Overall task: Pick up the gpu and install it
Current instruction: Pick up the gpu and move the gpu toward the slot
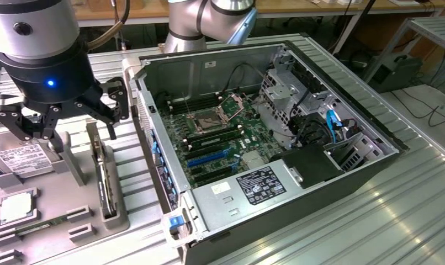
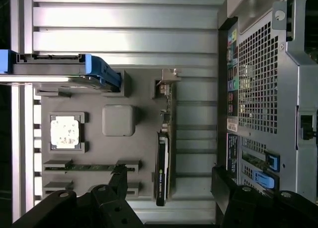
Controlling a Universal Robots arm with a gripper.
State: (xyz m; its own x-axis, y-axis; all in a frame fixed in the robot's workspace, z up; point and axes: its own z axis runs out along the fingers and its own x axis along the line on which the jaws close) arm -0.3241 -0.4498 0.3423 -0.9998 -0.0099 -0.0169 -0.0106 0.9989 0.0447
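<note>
Black gpu [image 2: 162, 163] stands edgewise in the grey tray [image 2: 99, 148]; wrist view frames it between wide, empty jaws, case wall [image 2: 268, 74] beside.

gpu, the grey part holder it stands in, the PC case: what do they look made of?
gpu: dark circuit board with a black face that looks like plastic. Its end bracket looks like bare silver sheet metal.
Part holder: uniform matte grey, probably moulded or printed plastic.
PC case: grey sheet metal, judging by the punched vent holes and folded edges.
</note>
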